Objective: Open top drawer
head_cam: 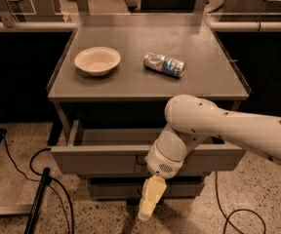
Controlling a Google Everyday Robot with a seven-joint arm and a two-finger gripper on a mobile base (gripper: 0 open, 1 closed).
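Observation:
The top drawer [101, 159] is a wide grey metal drawer under the cabinet top, pulled partly out toward me. Its small dark loop handle [140, 161] shows at centre front, just left of my wrist. My gripper [147, 209] hangs below the drawer front, pointing down toward the floor, apart from the handle. A narrower grey drawer [111, 189] sits below, pushed in. My white arm [228, 126] crosses in front of the drawer's right half and hides it.
A cream bowl [97, 60] and a crushed can [165, 64] lie on the grey cabinet top [130, 82]. Black cables [43, 174] and a dark bar [35, 204] lie on the speckled floor at left. Another cable [228, 213] lies at right.

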